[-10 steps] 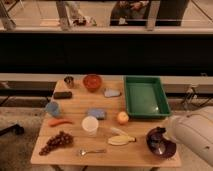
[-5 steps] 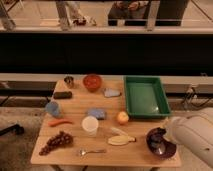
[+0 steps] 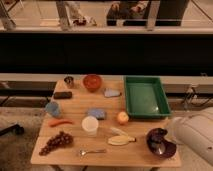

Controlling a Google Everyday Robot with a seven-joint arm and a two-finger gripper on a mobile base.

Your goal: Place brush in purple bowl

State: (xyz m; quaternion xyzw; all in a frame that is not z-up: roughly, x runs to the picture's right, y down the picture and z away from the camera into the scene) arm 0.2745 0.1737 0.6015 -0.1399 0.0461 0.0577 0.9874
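Observation:
The purple bowl [image 3: 161, 144] stands at the table's front right corner, glossy inside. A dark shape [image 3: 154, 134] lies across its far left rim and reaches into it. It may be the brush, but I cannot tell it apart from the gripper. My white arm [image 3: 194, 136] comes in from the lower right and ends at the bowl's right rim. The gripper [image 3: 164, 138] hangs over the bowl, dark against the bowl's inside.
A green tray [image 3: 145, 97] sits behind the bowl. Across the wooden table [image 3: 75, 160] lie a peach [image 3: 122, 117], banana [image 3: 120, 138], white cup [image 3: 90, 125], spoon [image 3: 91, 151], grapes [image 3: 56, 142], a carrot [image 3: 60, 121], blue cup [image 3: 53, 108], black block [image 3: 62, 94] and red bowl [image 3: 92, 81].
The arm has shifted slightly at the bowl's right side. Nothing else on the table has moved.

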